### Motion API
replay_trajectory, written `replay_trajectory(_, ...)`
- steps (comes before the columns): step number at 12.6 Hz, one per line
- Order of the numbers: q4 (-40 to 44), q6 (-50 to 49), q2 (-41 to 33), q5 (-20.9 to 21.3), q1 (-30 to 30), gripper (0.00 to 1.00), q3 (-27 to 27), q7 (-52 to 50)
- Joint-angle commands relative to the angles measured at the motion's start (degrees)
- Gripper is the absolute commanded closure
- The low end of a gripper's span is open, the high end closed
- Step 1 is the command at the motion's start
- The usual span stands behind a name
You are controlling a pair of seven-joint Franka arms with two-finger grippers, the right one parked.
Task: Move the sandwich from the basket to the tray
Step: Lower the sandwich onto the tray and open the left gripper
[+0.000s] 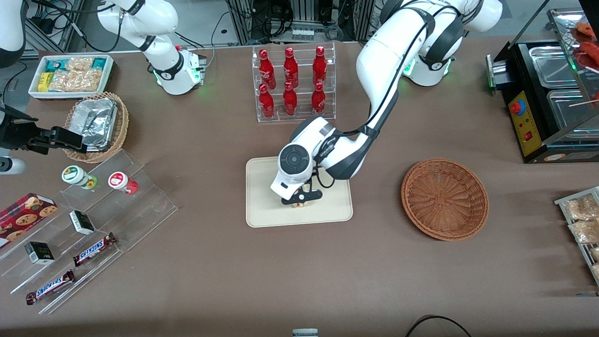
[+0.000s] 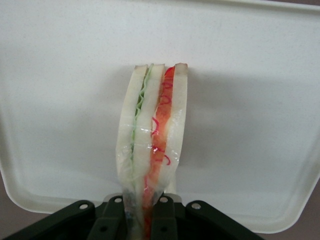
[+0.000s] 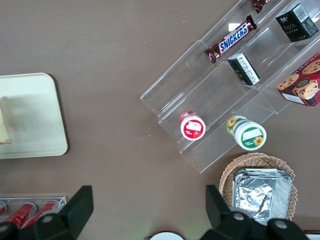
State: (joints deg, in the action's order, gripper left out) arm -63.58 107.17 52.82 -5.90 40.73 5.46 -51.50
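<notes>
1. Where the brown table [image 1: 196,262] runs wide, goods sit all round: a clear rack of red bottles [image 1: 293,83] stands farther from the front camera than the tray [image 1: 262,206].
2. Toward the parked arm's end: a white bin of snacks [image 1: 70,75], a tan basket with a foil container [image 1: 96,124], and a clear stepped stand [image 1: 93,224] with two small cups, dark boxes, a cookie box and Snickers bars.
3. Toward the working arm's end: a black appliance with steel pans [image 1: 547,98] and a rack of bagged snacks [image 1: 582,224].
4. Cables and metal framing show past the table edge, near the arm bases.
5. Basket [image 1: 444,199], reddish-brown, sits on the table beside the tray, toward the working arm's end, apart from it. Nothing shows inside it.
6. Gripper [image 1: 301,200] is low over the middle of the tray, pointing down.
7. Sandwich [image 2: 152,140] is clamped between the fingers [image 2: 107,220] at one end; the rest juts out past the fingertips over the tray's cream surface.
8. Wrist view: cut edge faces the camera, green layer on one side, red on the other, clear wrap around it.
9. Cannot tell whether the sandwich touches the tray.
</notes>
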Motion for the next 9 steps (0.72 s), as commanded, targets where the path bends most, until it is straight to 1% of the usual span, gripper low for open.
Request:
replay_trajectory(1, 2.8, -1.9, 1.2, 1.3, 0.8, 1.00, -0.7, -1.5)
replay_trajectory(4, 2.8, -1.8, 1.3, 1.3, 0.8, 1.00, -0.7, -2.3)
replay_trajectory(6, 2.8, -1.6, 1.4, 1.5, 1.0, 1.00, -0.8, -4.7)
replay_trajectory(8, 2.8, -1.5, 1.8, 3.1, 1.3, 1.00, -0.8, -5.5)
replay_trajectory(9, 2.8, -1.4, 1.8, 3.2, 1.3, 1.00, -0.8, -5.5)
